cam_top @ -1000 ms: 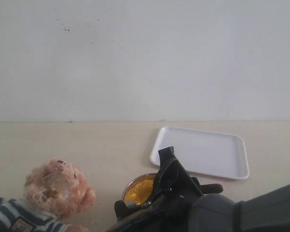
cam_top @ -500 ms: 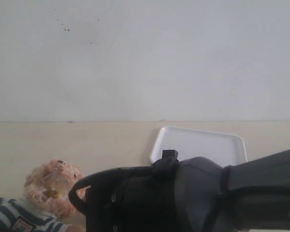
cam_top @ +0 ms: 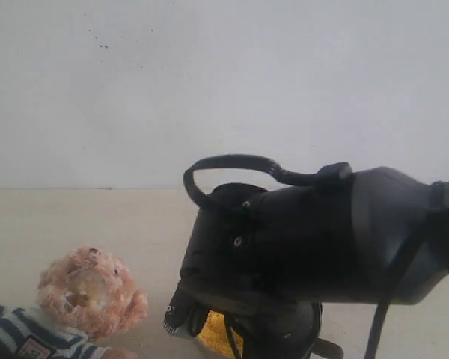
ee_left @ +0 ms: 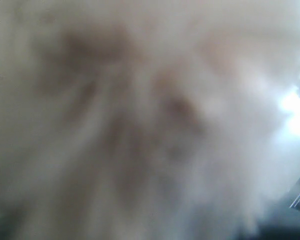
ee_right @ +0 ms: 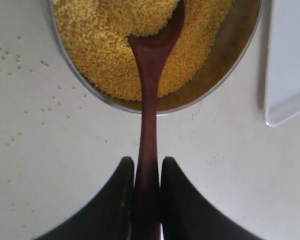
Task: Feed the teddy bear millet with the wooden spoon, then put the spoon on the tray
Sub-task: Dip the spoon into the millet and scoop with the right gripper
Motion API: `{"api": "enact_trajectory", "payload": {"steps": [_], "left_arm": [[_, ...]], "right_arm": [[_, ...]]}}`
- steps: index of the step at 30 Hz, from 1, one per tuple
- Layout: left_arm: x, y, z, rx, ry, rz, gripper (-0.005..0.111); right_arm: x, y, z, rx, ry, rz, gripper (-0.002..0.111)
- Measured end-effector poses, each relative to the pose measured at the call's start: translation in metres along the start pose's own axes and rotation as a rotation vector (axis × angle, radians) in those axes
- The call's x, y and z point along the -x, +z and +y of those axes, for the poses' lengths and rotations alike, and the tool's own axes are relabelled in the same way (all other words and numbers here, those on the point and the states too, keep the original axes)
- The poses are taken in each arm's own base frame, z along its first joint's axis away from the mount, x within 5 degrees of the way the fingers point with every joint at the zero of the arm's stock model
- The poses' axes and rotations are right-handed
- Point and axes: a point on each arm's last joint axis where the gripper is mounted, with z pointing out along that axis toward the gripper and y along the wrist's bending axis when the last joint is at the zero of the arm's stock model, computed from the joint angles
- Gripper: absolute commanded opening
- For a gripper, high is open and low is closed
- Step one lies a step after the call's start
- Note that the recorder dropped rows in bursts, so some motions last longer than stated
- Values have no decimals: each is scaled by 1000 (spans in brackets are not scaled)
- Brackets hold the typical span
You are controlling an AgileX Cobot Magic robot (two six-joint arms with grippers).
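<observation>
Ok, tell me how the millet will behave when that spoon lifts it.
Probably loose and pourable: the millet is fine grain, part-burying the wooden spoon. Likely to spill on any tilt; stray grains already dot the table. A spoonful looks light.

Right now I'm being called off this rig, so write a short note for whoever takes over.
Right gripper: shut on the handle of the wooden spoon; spoon bowl loaded with millet, over the metal bowl.
Left gripper: out of view; its camera shows only blurred pale fur.
Teddy bear: left of the bowl in the exterior view. Tray: beside the bowl.
Done: spoon grasped and filled. Left: feed the bear, then put the spoon on the tray.
</observation>
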Motion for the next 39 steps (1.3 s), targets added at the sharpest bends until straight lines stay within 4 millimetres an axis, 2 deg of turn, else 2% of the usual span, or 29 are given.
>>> {"api": "enact_trajectory", "payload": {"steps": [16, 28, 39], "left_arm": [[0, 0, 0, 0, 0, 0, 4], [0, 0, 0, 0, 0, 0, 4], [0, 0, 0, 0, 0, 0, 4]], "right_arm": [[-7, -10, -13, 156, 162, -71, 3], [-17, -9, -37, 289, 319, -100, 3], [-23, -20, -48, 331, 342, -178, 3]]}}
